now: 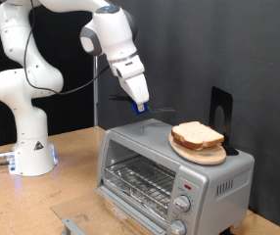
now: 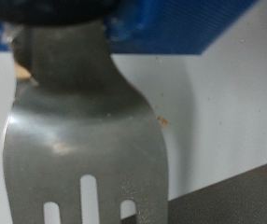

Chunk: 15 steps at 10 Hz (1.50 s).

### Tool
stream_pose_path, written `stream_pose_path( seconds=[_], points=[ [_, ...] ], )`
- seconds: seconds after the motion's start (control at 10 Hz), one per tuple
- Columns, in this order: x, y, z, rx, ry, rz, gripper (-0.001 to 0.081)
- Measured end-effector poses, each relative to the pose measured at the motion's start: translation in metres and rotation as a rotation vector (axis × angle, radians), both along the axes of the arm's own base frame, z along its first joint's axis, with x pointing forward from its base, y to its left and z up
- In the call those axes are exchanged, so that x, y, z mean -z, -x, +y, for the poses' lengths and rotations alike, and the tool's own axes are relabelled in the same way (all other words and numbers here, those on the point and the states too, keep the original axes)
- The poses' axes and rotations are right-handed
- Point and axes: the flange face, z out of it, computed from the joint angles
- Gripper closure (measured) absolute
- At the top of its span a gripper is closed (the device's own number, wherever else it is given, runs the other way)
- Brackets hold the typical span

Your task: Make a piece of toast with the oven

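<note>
The piece of toast (image 1: 198,134) lies on a round wooden plate (image 1: 201,154) on top of the silver oven (image 1: 218,181), towards the exterior view's right. My gripper (image 1: 139,102) hangs just over the oven's top, to the left of the plate and apart from it. It is shut on the handle of a metal spatula (image 2: 82,140), whose slotted blade fills the wrist view below a blue finger (image 2: 171,23). The oven's wire rack (image 1: 140,178) shows through its front. Toast and plate are out of the wrist view.
A flat black stand (image 1: 221,108) rises behind the plate at the oven's back right. Two round knobs (image 1: 182,206) sit at the oven's front right. The arm's white base (image 1: 30,147) stands on the wooden table (image 1: 52,196) at the left.
</note>
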Motion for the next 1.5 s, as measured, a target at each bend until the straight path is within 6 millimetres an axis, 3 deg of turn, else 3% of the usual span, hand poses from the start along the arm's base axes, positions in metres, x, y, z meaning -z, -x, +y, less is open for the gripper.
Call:
stream_pose_path(
  seconds=[0.2,0.4,0.7,1.3,1.5],
  points=[
    [-0.003,-0.003,-0.003,0.138,-0.089,-0.015,0.0423],
    [-0.011,0.001,-0.019,0.269,-0.184,-0.025,0.0423],
    [-0.020,0.010,-0.066,0.394,-0.224,-0.003,0.0423],
    [-0.013,0.009,-0.168,0.601,-0.191,-0.051,0.0423],
    [-0.009,0.009,-0.196,0.599,-0.182,-0.040,0.0423]
  ],
)
